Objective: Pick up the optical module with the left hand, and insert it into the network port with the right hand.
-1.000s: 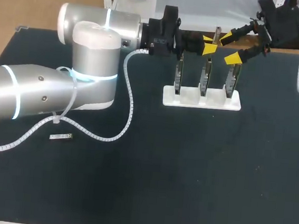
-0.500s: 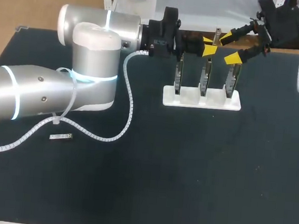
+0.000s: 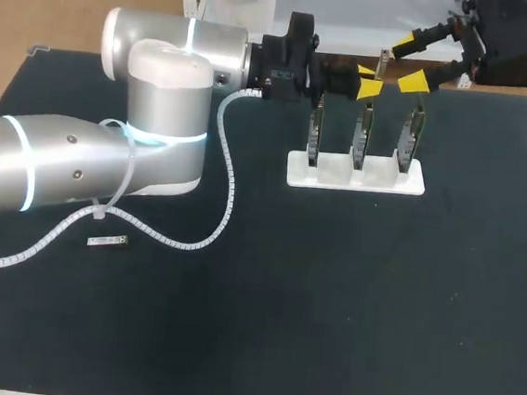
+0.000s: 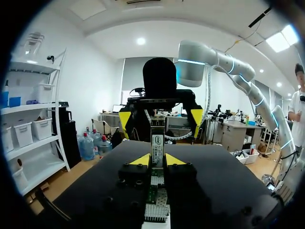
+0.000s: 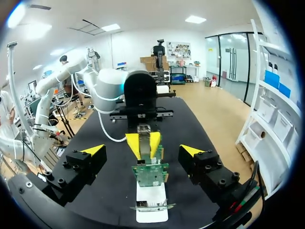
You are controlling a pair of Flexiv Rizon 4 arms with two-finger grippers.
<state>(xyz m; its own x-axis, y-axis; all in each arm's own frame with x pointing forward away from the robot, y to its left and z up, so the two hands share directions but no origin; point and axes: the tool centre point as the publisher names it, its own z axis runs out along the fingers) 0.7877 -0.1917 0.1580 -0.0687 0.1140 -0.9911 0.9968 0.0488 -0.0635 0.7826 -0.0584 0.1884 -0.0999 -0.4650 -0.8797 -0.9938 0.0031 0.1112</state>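
- Pinches the optical module (image 4: 157, 143) in the left jaws, at the far middle of the table (image 3: 328, 306), close by the tops of the three boards (image 3: 360, 137) standing in the white holder (image 3: 354, 175).
- Shows no shift in the left arm (image 3: 160, 104), module or holder since a second ago.
- Has raised the right jaws a little — spread wide, still beside the module, touching nothing.
- Means, most likely, no handover yet — still calls for the right jaws closing around the module's free end before any insertion into a port.
- Leaves a small silver part (image 3: 108, 240) lying untouched on the table, near left.
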